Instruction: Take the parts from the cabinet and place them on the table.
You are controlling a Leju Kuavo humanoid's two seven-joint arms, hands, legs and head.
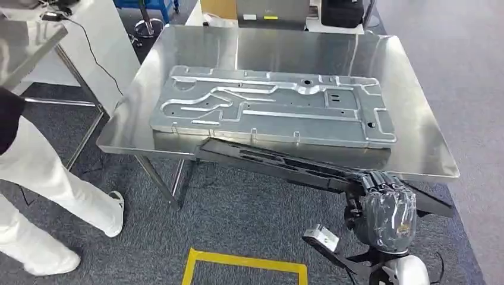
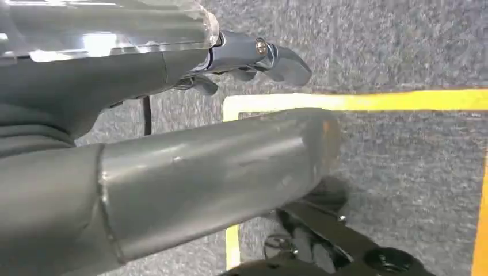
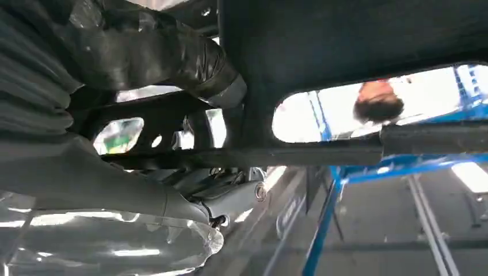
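Note:
A large silver stamped metal panel [image 1: 273, 107] lies flat on the steel table [image 1: 416, 89]. Just below the table's front edge hangs a long black flat part [image 1: 279, 161], running from the table's middle out to the right. My right hand [image 1: 385, 208] grips this part near its right end. In the right wrist view the right hand [image 3: 75, 167] has its thumb [image 3: 167, 54] over the black part [image 3: 345, 34], which has oval cutouts. My left hand [image 2: 172, 144] hangs over the grey carpet with its fingers apart and holds nothing.
A person in white trousers [image 1: 41, 184] stands at the left, close to the table's left corner. Yellow tape [image 1: 243, 261] marks a square on the carpet in front of the table. A white table [image 1: 35, 35] stands at the far left.

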